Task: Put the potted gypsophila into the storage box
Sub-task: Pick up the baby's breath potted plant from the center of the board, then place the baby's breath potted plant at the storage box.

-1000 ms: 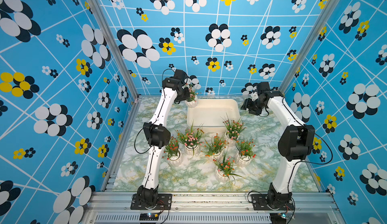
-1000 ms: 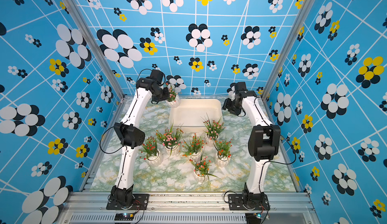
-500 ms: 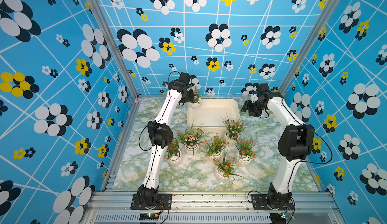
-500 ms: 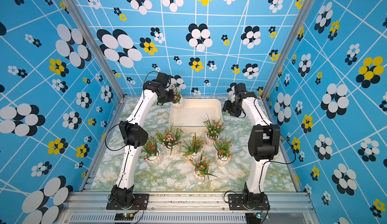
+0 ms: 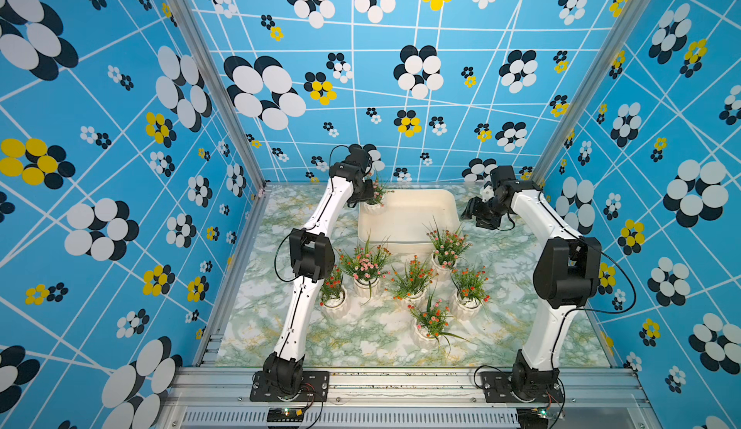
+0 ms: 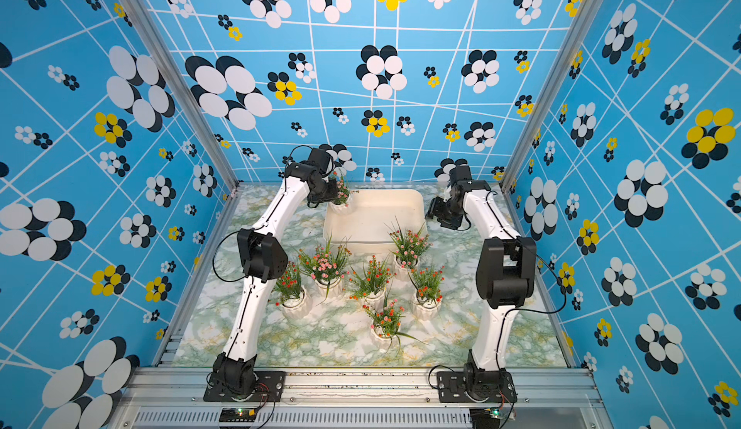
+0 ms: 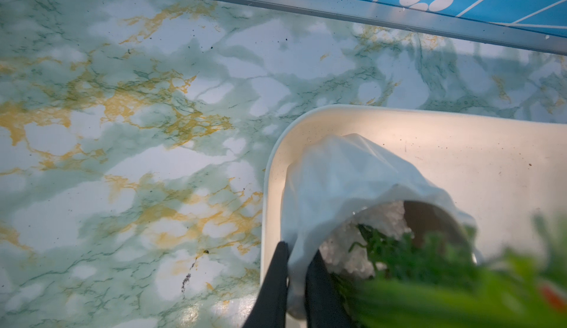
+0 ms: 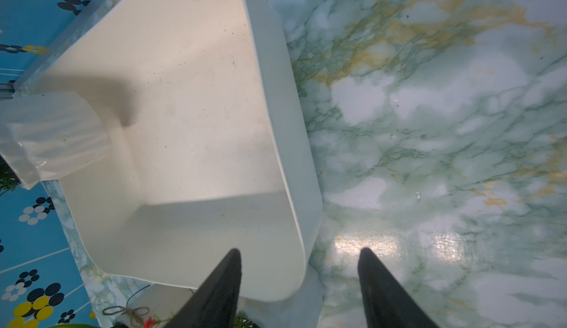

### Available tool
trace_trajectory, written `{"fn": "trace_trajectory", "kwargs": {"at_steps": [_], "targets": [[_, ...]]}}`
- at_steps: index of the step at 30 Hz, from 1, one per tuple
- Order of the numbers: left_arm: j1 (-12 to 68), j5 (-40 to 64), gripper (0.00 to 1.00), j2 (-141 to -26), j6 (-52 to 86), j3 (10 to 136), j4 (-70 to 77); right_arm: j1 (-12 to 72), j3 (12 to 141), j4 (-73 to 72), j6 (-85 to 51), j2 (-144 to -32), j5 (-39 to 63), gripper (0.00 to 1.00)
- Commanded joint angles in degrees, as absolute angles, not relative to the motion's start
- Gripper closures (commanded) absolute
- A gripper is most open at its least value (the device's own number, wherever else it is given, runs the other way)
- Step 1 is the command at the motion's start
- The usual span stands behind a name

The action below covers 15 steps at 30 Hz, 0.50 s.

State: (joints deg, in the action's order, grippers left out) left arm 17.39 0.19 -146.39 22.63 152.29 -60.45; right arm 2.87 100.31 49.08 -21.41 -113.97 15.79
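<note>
Bench [image 5: 361, 338]: glossy green-gold marble print. Storage box [image 5: 413, 214]: smooth cream plastic with rounded corners, at the far side. Six potted gypsophila [image 5: 413, 286] stand clustered before it, in ribbed white pots. Seventh pot [image 5: 373, 206] sits at the box's far-left corner, its wall pinched by the left end effector [image 7: 299, 249]. Right end effector [image 8: 299, 251]: tapered black fingers apart, empty.

1. In a top view, the storage box [image 6: 381, 212] lies on the marbled table [image 6: 320, 346], toward the back wall;
2. the left gripper [image 6: 336, 197] is at the box's far left corner, against a pink-flowered potted gypsophila [image 6: 341, 205]; whether that pot rests or hangs cannot be told;
3. the right gripper [image 6: 431, 214] sits just beside the box's right edge, clear of every plant;
4. six more pots [image 6: 371, 286] stand clustered before the box.
</note>
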Motion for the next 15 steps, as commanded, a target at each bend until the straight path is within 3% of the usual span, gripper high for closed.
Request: {"fn": "trace_trajectory", "kwargs": {"at_steps": [1, 15], "targets": [[17.7, -1.1, 1.0, -147.1, 21.9, 152.3, -57.4, 2.5, 99.6, 48.7, -20.5, -114.8, 16.9, 0.37], [17.7, -2.2, 0.98, -148.2, 20.9, 151.9, -57.4, 2.4, 98.6, 48.8, -20.8, -113.6, 16.7, 0.37]]}}
